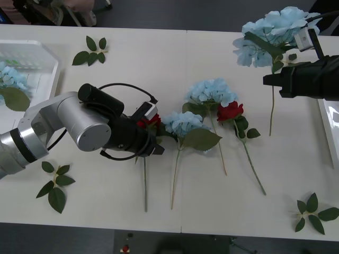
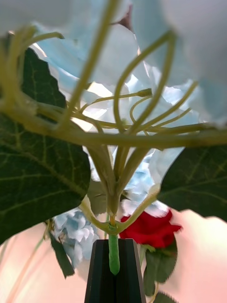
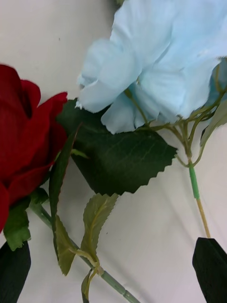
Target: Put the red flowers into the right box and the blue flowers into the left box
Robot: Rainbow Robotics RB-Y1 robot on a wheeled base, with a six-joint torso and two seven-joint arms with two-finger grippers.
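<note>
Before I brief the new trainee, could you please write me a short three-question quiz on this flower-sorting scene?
1. True or false: the right gripper is shut on a blue flower's stem.
2. Which flower lies between the left gripper's open fingers: A) red flower, B) leaf sprig, C) nothing?
3. Fill in: the left box already holds a ___ flower.

Key: 1 true; 2 A; 3 blue.
</note>
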